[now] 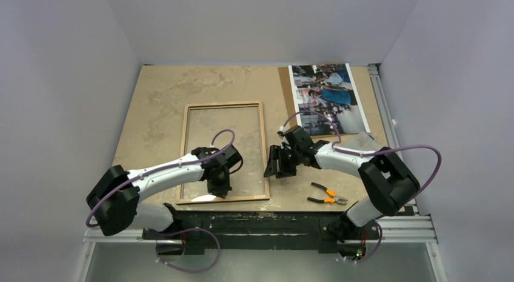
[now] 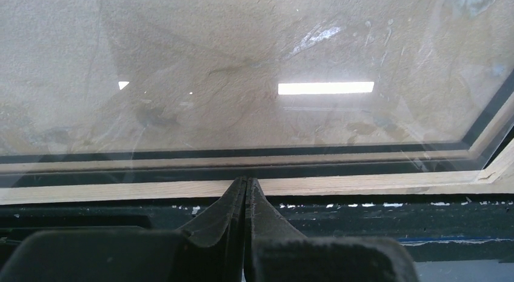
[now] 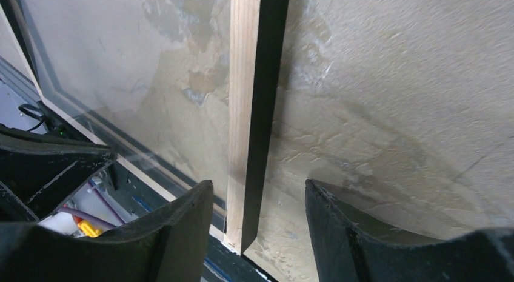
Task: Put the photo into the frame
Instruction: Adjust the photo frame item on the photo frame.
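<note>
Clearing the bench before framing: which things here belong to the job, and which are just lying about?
Job: the frame; the photo; probably the brown board under it.
Lying about: the orange-handled pliers at the table's near edge.

Left fingers [image 2: 229,224] pressed together, tips over frame [image 2: 376,185] wood rail; clear pane [image 2: 182,63] beyond.
</note>
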### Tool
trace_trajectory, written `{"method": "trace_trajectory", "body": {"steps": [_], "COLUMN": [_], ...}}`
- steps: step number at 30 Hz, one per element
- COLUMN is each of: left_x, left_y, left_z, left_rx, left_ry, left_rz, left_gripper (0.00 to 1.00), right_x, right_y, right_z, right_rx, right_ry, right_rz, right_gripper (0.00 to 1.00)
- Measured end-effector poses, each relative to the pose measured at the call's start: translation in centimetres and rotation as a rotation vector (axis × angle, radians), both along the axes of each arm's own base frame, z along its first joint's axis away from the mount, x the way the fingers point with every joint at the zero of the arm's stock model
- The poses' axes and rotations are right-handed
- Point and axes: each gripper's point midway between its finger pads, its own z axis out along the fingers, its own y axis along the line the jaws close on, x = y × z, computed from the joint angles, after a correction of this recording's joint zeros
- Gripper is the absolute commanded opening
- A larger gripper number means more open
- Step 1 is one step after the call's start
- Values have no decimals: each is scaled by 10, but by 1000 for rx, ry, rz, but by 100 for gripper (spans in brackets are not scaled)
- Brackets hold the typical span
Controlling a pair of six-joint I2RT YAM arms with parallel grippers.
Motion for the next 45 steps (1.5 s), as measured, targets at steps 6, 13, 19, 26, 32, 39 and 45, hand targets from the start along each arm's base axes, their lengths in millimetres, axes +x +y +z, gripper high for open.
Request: {"method": "trace_trajectory", "body": {"steps": [6,13,19,26,32,39,45], "left_x": [0,2,3,3,4,4,5], "left_y": [0,1,2,2,3,3,3], "left_z": [0,-1,-1,-3,-4,-5,-6], "left_rx": [16,19,7,-9,-16,-15,-1], "left_ry": [12,30,56,92,116,143,170], "left_rz": [1,17,38,64,79,88,83], "left_gripper": [0,0,0,0,0,0,0], "right_x": [-10,-14,-14,-14,-14,-14,-14], "right_y": [6,12,12,12,12,12,12], "right_z": [-4,-5,-5,-6,-5,-6,-6], "right_rx": [6,25,16,8,1,-4,-11], "right_ry": [23,44,55,64,70,75,75], "right_rz": [5,9,9,9,9,9,12], "right_gripper": [25,4,0,0,0,0,0]}}
